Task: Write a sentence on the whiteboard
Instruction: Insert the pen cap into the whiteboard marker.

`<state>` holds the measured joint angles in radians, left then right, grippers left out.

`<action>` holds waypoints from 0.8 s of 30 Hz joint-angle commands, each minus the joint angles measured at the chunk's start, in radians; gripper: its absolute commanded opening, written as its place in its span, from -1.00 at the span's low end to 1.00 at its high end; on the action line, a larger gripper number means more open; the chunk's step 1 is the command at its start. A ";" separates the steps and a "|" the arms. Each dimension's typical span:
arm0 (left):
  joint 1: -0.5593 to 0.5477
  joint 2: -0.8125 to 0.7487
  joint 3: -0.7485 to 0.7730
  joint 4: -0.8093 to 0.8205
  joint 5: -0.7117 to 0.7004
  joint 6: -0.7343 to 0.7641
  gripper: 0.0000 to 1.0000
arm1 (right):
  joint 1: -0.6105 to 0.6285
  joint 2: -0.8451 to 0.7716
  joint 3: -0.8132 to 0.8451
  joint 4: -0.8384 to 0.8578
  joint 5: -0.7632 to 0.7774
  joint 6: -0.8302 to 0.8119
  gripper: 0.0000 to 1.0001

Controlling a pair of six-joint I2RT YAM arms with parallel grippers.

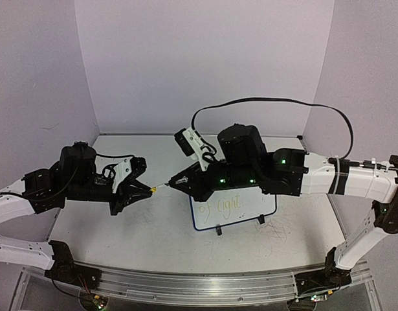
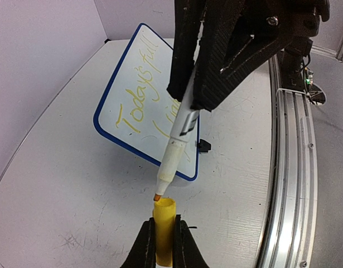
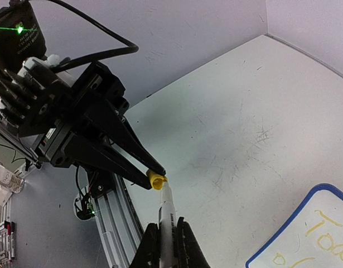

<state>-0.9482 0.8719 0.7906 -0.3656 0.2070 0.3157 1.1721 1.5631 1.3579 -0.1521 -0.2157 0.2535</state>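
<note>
Misalignment is the hazard: the left gripper pinches the yellow cap, and the marker tip sits at the edge of the cap's mouth. The right gripper, clamped on the marker's barrel, could jam the tip against the rim and lever the cap loose. Under the right arm, the whiteboard stands on the table with the sentence on it.
</note>
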 commanded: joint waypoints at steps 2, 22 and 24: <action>-0.001 -0.002 0.006 0.045 0.002 0.010 -1.00 | 0.003 -0.023 0.006 0.036 -0.029 -0.011 -1.00; -0.001 -0.005 0.005 0.045 -0.006 0.013 -1.00 | 0.016 -0.018 -0.011 0.035 -0.041 -0.008 -1.00; -0.001 -0.004 0.006 0.045 -0.011 0.013 -1.00 | 0.019 -0.017 -0.011 0.034 -0.041 -0.008 -1.00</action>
<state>-0.9482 0.8719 0.7898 -0.3672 0.2058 0.3164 1.1725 1.5631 1.3518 -0.1469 -0.2222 0.2520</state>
